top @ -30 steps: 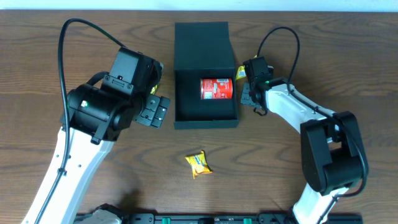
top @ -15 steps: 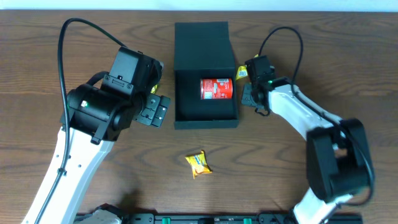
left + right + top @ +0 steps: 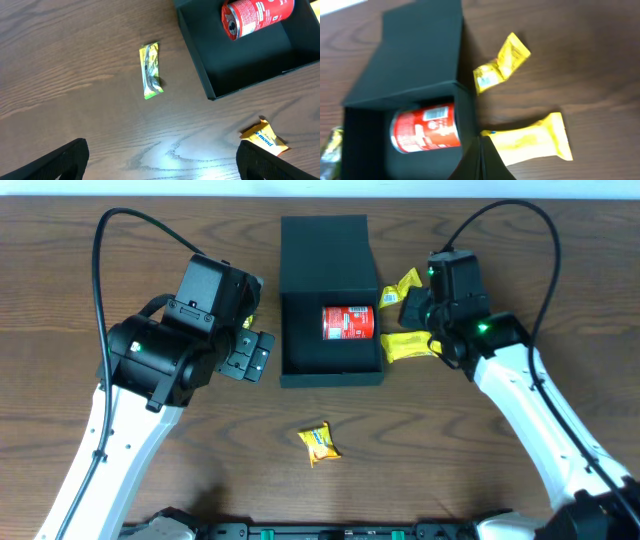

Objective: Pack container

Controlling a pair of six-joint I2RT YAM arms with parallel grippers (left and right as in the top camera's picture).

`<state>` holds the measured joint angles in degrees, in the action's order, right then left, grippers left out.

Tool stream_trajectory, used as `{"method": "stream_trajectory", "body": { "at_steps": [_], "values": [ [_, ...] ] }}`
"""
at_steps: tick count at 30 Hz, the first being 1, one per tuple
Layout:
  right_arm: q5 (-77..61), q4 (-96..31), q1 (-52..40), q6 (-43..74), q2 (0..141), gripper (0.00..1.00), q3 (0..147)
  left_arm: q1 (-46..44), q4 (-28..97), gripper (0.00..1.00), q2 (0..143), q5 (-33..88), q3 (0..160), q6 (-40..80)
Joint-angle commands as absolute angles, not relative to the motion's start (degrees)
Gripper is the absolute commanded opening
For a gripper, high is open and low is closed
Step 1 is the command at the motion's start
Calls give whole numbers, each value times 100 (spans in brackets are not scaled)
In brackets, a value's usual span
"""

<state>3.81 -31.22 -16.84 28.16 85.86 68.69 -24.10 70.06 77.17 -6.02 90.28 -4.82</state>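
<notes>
Now, right gripper [image 3: 480, 150]: fingers pressed together into one dark wedge with nothing visible between them; the tip sits at the left end of the long yellow packet [image 3: 530, 142].
Left gripper [image 3: 170, 165]: fingers wide apart and empty, hovering over the table [image 3: 75, 100] left of the container.
Step in hand: by my judgement, fetching the next snack; only the red can [image 3: 348, 322] is packed.
Next move: likely calls for parting the right fingers, settling over the long packet, pinching it and lifting it over the right wall.
Container [image 3: 325, 250]: dark matte rectangular box, mid-table toward the far edge, flap lid folded back flat behind; the can lies on its side inside.
Outside: a smaller yellow packet [image 3: 402, 286] just right of the container, a front packet [image 3: 319, 443] before it, a greenish packet [image 3: 150, 70] to its left.
</notes>
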Motion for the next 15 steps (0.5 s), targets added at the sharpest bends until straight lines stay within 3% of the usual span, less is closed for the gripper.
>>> {"method": "stream_trajectory", "body": {
  "at_steps": [1, 4, 7, 8, 15],
  "values": [
    [482, -3253, -1662, 2910, 8525, 2, 7091, -2397, 7011, 95, 7752, -657, 9089, -558],
    [972, -3640, -1656, 2910, 8554, 2, 7091, -2397, 7052, 95, 7752, -657, 9089, -558],
    [1686, -4191, -1638, 2912, 8702, 22, 7085, -2397, 7070, 95, 7752, -657, 9089, -558],
    [1811, -4327, -1614, 2912, 8770, 24, 7085, -2397, 7070, 96, 7752, -657, 9089, -558],
    [1623, -4407, -1168, 2821, 9489, 18, 7039, -2397, 7065, 95, 7752, -655, 9089, -556]
  ]
}}
